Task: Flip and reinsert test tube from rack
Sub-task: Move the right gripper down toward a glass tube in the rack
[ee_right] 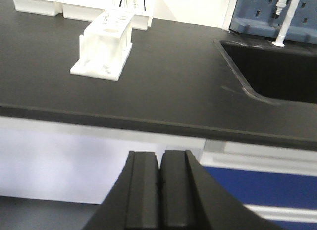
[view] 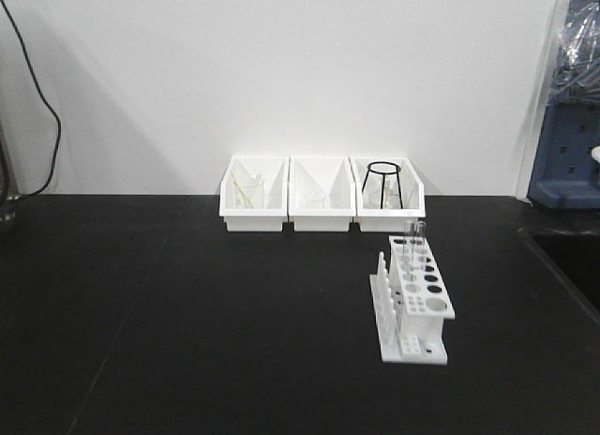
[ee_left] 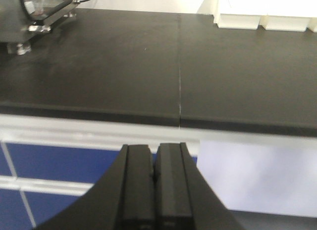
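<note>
The white rack [view: 417, 299] stands on the black bench right of centre, with pegs along its left side. Two slim clear test tubes [view: 414, 236] stand upright in its far holes. The rack also shows in the right wrist view [ee_right: 104, 44] at the upper left, its tubes faint behind it. My left gripper [ee_left: 154, 150] is shut and empty, below the bench's front edge. My right gripper [ee_right: 160, 155] is shut and empty, also below the front edge. Neither gripper shows in the front view.
Three white open-front bins [view: 321, 210] line the back wall; the left holds clear glassware [view: 247, 193], the right a black wire stand [view: 382, 184]. A sink [ee_right: 277, 69] is set into the bench at the right. Metal equipment [ee_left: 39, 12] stands at the far left.
</note>
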Available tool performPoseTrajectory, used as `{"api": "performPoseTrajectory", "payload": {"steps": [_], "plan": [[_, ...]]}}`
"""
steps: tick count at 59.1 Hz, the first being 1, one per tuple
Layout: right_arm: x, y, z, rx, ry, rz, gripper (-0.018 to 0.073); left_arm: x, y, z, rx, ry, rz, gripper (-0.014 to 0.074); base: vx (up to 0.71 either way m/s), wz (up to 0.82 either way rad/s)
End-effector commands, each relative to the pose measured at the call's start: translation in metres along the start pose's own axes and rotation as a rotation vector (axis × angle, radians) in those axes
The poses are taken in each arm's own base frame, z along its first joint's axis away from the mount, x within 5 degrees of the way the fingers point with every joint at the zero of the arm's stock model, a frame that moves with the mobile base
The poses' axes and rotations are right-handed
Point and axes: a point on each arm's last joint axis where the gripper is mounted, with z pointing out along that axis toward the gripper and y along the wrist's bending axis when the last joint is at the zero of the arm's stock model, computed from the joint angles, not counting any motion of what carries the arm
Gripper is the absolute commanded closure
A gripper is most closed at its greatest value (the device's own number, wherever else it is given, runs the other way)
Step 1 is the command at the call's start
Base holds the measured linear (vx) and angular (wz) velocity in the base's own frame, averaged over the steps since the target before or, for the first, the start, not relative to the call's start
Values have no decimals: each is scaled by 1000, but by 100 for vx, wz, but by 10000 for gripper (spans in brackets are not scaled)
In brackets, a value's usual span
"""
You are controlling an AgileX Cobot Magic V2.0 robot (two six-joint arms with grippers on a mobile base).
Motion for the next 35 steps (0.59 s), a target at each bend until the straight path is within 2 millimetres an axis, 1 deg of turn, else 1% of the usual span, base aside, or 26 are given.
{"api": "performPoseTrajectory", "payload": {"steps": [1,35], "plan": [[-8,-1,-1,18,-92,-10,568,-8,-2,-1,23,-96,-2,603,39,-1],[-8,-1,-1,18,-92,-10,568,-8,-2,-1,23,-96,-2,603,33,1]]}}
